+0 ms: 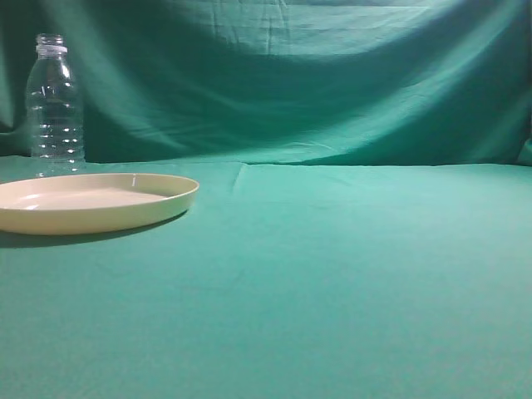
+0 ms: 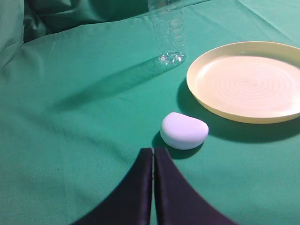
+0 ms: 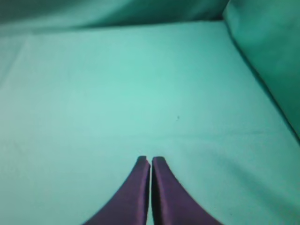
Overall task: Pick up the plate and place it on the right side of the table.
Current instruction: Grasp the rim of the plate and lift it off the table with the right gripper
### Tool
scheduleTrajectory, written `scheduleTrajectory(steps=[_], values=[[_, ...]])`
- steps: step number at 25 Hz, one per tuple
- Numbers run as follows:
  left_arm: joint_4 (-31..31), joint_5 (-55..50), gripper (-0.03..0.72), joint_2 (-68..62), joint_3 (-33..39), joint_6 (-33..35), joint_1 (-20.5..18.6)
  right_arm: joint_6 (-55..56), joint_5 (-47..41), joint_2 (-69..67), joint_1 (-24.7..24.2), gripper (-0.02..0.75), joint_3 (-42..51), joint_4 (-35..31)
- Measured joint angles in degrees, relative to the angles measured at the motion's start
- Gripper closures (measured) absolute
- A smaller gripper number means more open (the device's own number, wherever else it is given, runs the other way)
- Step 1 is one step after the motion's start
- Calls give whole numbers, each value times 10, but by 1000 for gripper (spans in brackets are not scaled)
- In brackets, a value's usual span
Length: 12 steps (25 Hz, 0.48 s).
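Grippers: left gripper (image 2: 153, 151) and right gripper (image 3: 150, 159) closed, empty.
Risk: reaching the plate (image 2: 251, 79) may knock bottle (image 2: 168, 33) or white lump (image 2: 184, 131).

Staged lab tabletop, teal-clothed table (image 1: 349, 283), draped green backdrop (image 1: 316, 75)
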<state>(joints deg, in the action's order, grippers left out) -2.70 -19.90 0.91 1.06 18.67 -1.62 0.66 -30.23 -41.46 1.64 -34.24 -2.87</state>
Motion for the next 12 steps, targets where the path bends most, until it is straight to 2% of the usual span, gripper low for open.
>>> scheduleTrajectory(steps=[4,8,12], values=[[0,0,688,0,0,0,0,-94,-96,-88,51,738,-70,-70],[0,0,688,0,0,0,0,-109,-175,-201,146,738,-144,-87],[0,0,688,0,0,0,0,-98,-187,-314,223,738,-218,-89]])
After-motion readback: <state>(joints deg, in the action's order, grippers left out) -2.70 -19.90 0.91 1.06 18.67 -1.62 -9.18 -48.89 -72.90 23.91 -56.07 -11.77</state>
